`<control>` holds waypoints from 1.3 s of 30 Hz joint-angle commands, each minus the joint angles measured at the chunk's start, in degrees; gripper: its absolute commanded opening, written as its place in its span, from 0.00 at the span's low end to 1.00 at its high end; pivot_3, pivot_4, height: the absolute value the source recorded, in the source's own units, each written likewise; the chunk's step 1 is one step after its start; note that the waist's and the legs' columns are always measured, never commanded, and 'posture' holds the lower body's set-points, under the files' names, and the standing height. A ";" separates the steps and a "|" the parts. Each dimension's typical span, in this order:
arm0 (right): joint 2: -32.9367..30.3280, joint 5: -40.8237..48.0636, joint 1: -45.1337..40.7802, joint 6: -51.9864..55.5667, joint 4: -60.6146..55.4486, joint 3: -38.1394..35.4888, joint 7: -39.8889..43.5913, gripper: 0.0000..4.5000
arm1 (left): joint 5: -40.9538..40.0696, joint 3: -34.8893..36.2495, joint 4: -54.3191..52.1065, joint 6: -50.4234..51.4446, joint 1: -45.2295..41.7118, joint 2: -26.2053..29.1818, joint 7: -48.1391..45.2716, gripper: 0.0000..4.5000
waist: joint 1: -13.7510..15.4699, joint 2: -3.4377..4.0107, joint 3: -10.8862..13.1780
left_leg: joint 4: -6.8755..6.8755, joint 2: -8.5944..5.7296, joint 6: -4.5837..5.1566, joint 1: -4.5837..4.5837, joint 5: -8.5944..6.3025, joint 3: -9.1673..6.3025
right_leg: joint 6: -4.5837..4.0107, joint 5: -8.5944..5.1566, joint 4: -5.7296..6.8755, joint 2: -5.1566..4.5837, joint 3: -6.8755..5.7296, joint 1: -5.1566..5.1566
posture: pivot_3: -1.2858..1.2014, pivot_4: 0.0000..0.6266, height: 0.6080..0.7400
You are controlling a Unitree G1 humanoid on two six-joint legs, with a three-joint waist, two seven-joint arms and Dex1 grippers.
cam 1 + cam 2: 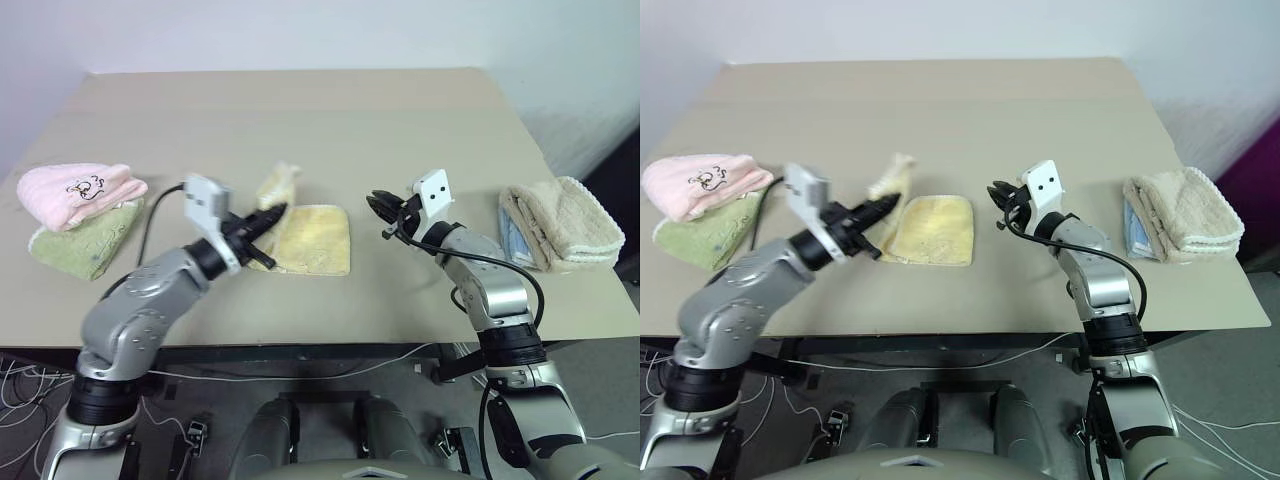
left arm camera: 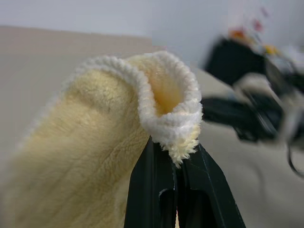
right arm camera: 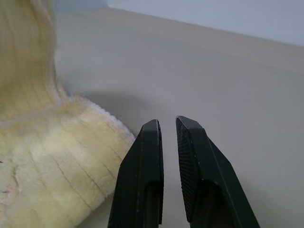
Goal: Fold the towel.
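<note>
Pale yellow terry-cloth towel (image 1: 310, 240) with cream-white piped edge: lies mid-table, flat but for one corner drawn up and over, presumably to start a fold. Left gripper (image 1: 272, 215), clamped on that corner, holds it above the towel's left side. Right gripper (image 1: 378, 205), empty, fingers narrowly parted, hovers just right of the towel, probably waiting

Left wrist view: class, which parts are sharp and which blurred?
Left wrist view: the pale yellow terry-cloth towel pinched in the left gripper is fairly sharp; the right gripper behind is smeared. Right wrist view: its black fingers are crisp.
</note>
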 commanded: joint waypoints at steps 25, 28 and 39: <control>-1.69 0.26 2.19 1.22 -7.17 -2.55 -2.55 0.12 | 10.43 1.07 5.83 0.35 -3.76 -10.25 -11.26 0.82 | 0.18 -0.01 0.01 | 0.08 -0.01 0.02 -0.07 0.00 -0.03 | 0.02 0.01 0.01 -0.05 -0.02 -0.02 | 0.52 0.24 1.00; -1.91 0.93 1.97 1.81 -7.98 -2.65 -2.00 0.12 | 7.84 6.48 6.77 1.47 -3.92 -12.20 -7.53 0.82 | 0.20 -0.02 0.02 | 0.09 0.00 0.02 -0.07 0.00 -0.05 | 0.02 0.01 0.02 -0.05 -0.03 -0.02 | 0.52 0.24 1.00; 0.66 4.14 1.21 8.79 -12.62 1.59 1.25 0.00 | 21.99 1.71 14.76 -9.32 -1.56 -5.24 -11.83 0.31 | 0.19 -0.01 0.02 | 0.07 -0.01 0.01 -0.06 0.00 -0.04 | 0.02 0.01 0.02 -0.02 -0.04 -0.02 | 0.52 0.24 1.00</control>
